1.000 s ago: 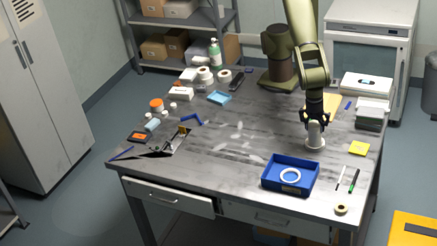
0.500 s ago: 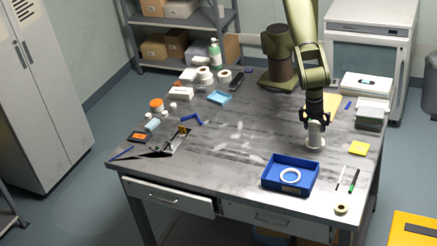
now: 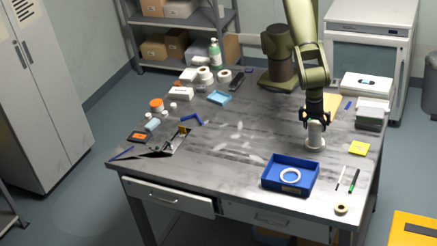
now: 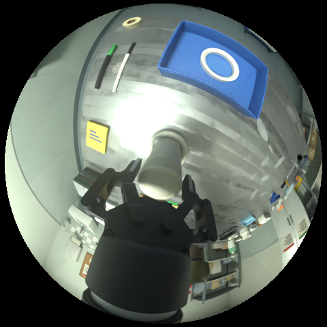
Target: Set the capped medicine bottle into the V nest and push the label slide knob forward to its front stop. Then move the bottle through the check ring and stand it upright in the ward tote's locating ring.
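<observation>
The top of the capped medicine bottle point(image 3: 314, 136) point(image 4: 164, 163) is partly hidden between my fingers; the pale bottle stands upright on a round base at the right of the table. My gripper point(image 3: 314, 121) point(image 4: 160, 185) is open around its cap and holds nothing. The blue ward tote point(image 3: 290, 174) point(image 4: 215, 66) with its white locating ring point(image 3: 290, 175) point(image 4: 219, 64) sits near the front edge, in front of the bottle. I cannot make out the check ring.
The arm's base point(image 3: 278, 58) stands at the back of the table. A yellow note pad point(image 3: 358, 148) point(image 4: 97, 137) lies right of the bottle, two pens point(image 3: 347, 179) and a tape roll point(image 3: 340, 208) near the front right corner. Boxes, tape rolls and a blue tray point(image 3: 219, 97) crowd the back left.
</observation>
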`<state>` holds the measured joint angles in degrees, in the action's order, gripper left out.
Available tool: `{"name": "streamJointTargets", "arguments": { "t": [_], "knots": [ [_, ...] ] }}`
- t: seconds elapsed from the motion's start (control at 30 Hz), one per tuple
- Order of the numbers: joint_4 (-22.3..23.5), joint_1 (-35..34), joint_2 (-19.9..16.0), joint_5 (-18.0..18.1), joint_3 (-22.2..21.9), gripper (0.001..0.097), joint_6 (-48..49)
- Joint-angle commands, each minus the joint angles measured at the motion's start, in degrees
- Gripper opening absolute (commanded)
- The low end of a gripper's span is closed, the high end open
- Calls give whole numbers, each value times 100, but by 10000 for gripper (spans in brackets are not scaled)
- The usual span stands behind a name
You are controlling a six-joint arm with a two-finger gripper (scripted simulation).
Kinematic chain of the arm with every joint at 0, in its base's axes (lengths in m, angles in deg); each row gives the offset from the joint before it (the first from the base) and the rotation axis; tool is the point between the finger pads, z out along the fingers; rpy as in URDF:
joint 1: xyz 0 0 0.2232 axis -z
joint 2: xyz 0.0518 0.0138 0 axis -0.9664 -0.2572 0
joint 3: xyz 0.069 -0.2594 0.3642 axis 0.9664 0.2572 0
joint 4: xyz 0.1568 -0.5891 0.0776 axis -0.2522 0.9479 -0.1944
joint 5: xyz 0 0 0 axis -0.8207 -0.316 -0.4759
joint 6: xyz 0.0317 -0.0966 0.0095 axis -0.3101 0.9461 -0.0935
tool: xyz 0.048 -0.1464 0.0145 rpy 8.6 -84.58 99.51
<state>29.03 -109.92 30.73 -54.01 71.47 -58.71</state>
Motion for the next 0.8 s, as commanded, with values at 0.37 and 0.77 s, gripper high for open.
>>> {"name": "streamJointTargets", "arguments": {
  "t": [0.37, 0.77],
  "knots": [
    [0, 0, 335, -460, -158, 800, 0],
    [0, 0, 767, -1221, -485, 800, 0]
  ]
}}
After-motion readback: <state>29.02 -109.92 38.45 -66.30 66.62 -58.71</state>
